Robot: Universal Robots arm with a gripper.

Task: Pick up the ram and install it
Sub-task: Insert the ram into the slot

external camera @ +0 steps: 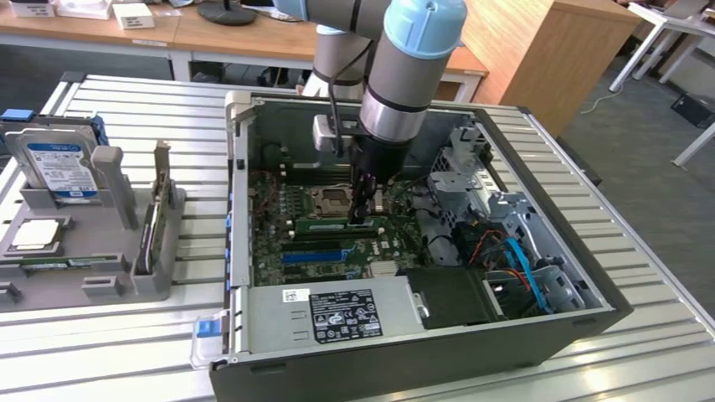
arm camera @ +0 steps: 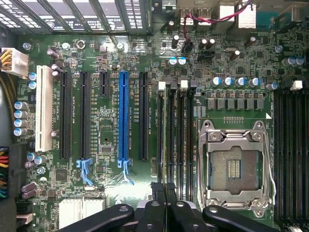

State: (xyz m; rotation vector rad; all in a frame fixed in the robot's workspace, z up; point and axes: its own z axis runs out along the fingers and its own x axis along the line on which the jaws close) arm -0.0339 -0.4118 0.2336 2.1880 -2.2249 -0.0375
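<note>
Green, thin, probably light, stiff yet brittle: the ram (external camera: 333, 224), on edge along a black slot at mid-frame, exterior view. Best taken by the long top edge, away from chips and contacts. Claw (external camera: 360, 216) closed at its frame-right end; unclear whether pinching or pressing. Tight between CPU socket (external camera: 331, 199) and blue slot (external camera: 318, 254); open upward, within the case wall (external camera: 238, 167)

Computer case (external camera: 537, 335) on table (external camera: 648, 335), motherboard (external camera: 280, 243) inside. Ram (external camera: 324, 224) stands on board beside CPU socket (external camera: 333, 199), claw (external camera: 360, 219) at its end. Fixture (external camera: 112, 276) with hard drive (external camera: 59, 167) at exterior view's left of case.
</note>
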